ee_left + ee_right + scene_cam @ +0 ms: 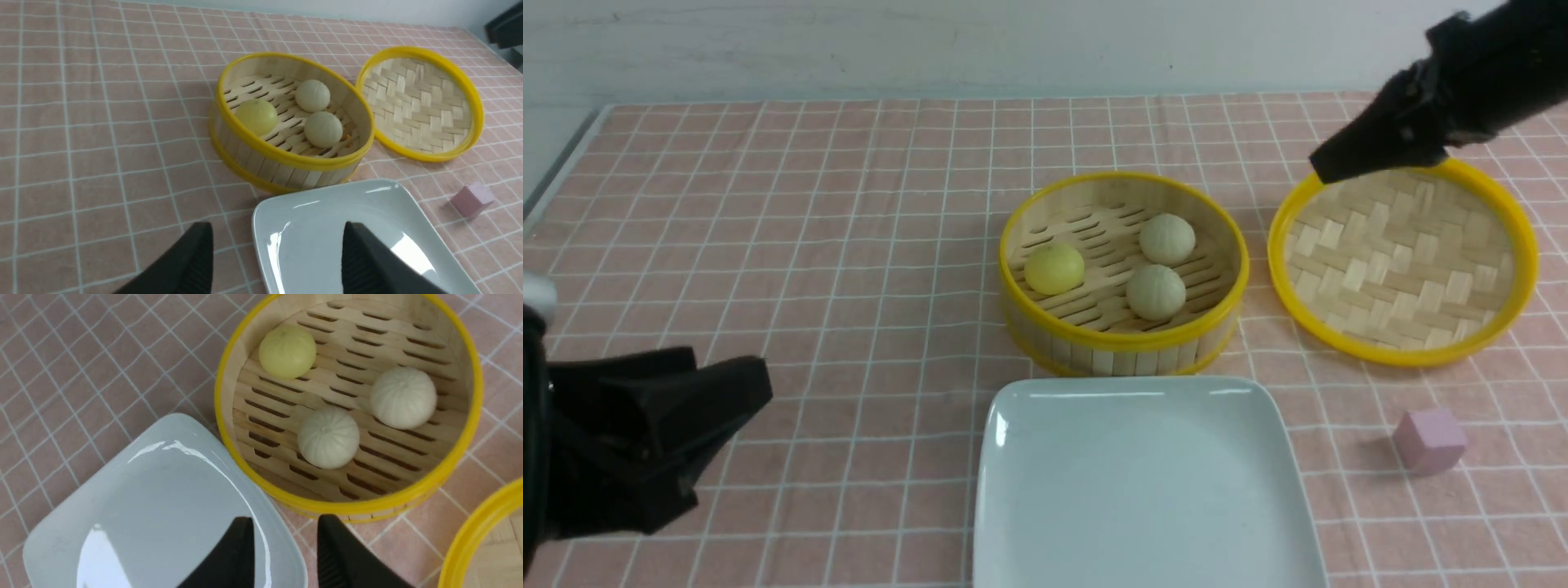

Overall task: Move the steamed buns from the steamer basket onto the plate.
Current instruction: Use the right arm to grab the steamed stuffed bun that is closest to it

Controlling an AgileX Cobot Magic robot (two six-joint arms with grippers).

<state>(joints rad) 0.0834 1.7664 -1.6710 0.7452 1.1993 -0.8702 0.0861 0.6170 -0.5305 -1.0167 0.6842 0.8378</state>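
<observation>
Jaws of the left gripper (277, 234) stand wide apart and hold nothing. This arm sits at the lower left of the front view, well apart from the basket. The right gripper (286, 522) has its jaws parted by a narrower gap, also empty. In the front view it hangs at the upper right, above the far rim of the shallow woven bamboo lid with a yellow rim (1405, 261).

By my reading, no part of the task is done. All three buns lie inside the round bamboo steamer basket with yellow rims (1123, 347), at the centre of the front view. The small round yellow bun (1054, 269) is on the left of its slotted floor, and the two pale beige buns (1167, 238) (1156, 291) are on the right, close together, one behind the other. The large glossy white squarish plate (1143, 490) lies at the lower centre with nothing on it, its far edge just beside the basket wall. Three transfers are left.

Each bun is a ball with no long axis, and the pale ones show their pleated crowns facing up. The basket stands upright with its mouth open to the top, the lid already off to its right. The plate lies flat, its sides squared to the frame. A small pink cube (1429, 441) rests at the lower right, apart from everything.
</observation>
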